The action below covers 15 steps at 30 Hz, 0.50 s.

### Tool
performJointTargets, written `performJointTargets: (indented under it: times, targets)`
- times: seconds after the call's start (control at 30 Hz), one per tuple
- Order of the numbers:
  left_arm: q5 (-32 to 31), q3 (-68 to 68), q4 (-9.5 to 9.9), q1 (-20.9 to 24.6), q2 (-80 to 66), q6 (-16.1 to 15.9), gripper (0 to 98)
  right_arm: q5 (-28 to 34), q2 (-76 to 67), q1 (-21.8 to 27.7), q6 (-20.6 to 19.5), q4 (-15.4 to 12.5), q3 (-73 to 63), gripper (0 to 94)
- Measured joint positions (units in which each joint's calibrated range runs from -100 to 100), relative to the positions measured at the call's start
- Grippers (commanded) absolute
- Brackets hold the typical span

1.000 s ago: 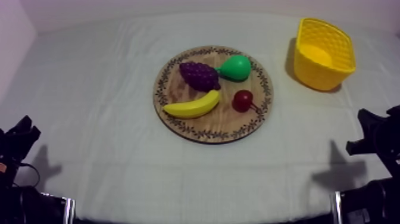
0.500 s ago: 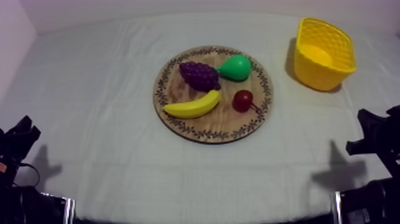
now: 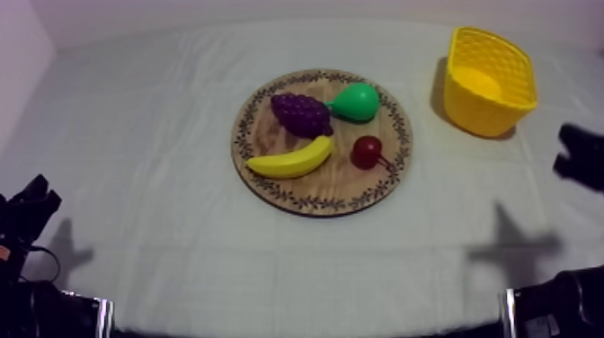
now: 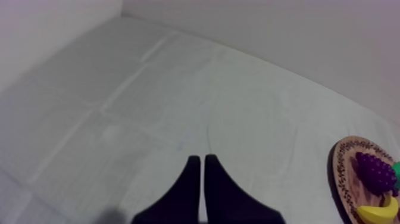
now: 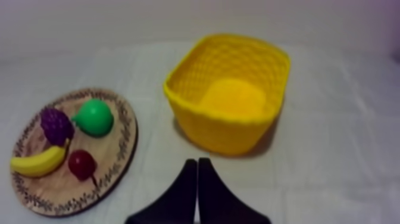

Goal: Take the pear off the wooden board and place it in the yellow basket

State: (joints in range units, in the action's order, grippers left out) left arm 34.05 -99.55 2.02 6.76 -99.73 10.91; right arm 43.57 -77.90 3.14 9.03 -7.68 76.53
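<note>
- Right gripper (image 3: 571,153) raised closer to the yellow basket (image 3: 485,115), fingers (image 5: 186,187) pressed together, empty.
- Left gripper (image 4: 199,158) unmoved, fingers together, empty.
- Pear (image 3: 357,102) unmoved on wooden board (image 3: 319,205).

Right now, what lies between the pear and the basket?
Only the rim of the board and bare cloth; the pear sits near the board's edge toward the basket. The top and right wrist views both show this.

Left gripper (image 4: 202,159) sits low at its side, fingers pressed together on nothing; right gripper (image 5: 197,162) likewise a closed narrow wedge, right arm (image 3: 581,155) held farther up.
</note>
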Motion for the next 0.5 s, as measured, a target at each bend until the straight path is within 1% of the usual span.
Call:
performJointTargets:
  times: [0.1, 0.17, 0.23, 0.37, 0.5]
  targets:
    - [0.0, 0.0, 0.0, 0.0, 0.0, 0.0, 0.1, 1.65, 7.65, 0.3, 3.63, -2.16, -10.55, 0.5]
    - [0.0, 0.0, 0.0, 0.0, 0.0, 0.0, 0.1, 3.16, 13.32, 0.3, 6.77, -3.48, -17.38, 0.5]
    - [0.0, 0.0, 0.0, 0.0, 0.0, 0.0, 0.1, 6.34, 19.03, 0.27, 10.96, -4.52, -25.0, 0.5]
    - [0.0, 0.0, 0.0, 0.0, 0.0, 0.0, 0.1, 14.62, 30.44, -0.38, 19.6, -4.51, -41.32, 0.6]
    - [0.0, 0.0, 0.0, 0.0, 0.0, 0.0, 0.1, 22.65, 41.05, -1.98, 25.69, -3.34, -56.39, 0.6]
